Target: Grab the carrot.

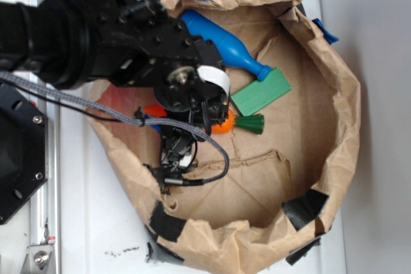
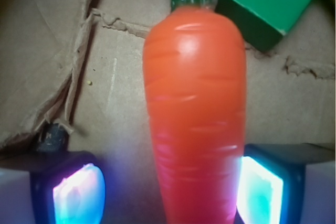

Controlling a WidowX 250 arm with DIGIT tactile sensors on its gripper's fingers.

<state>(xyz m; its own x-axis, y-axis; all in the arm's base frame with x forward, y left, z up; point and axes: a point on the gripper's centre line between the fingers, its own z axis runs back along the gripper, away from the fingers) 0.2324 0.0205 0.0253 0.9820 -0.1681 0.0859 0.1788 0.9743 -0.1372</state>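
Glowing pads (image 2: 79, 195) of the claw (image 2: 168, 192) stand apart at the wrist view's bottom edge, the carrot (image 2: 195, 114) between them, seemingly touching the right pad and well clear of the left. Closing off-centre could roll the glossy body out. It runs toward 12 o'clock, its stem near the green block (image 2: 268, 1), inside the paper bag (image 1: 334, 88).

Bright, even daylight washes the exterior view, slightly soft. In the wrist view, glowing pads (image 2: 79, 192) flare at the lower corners and glare streaks the carrot (image 2: 194, 114).
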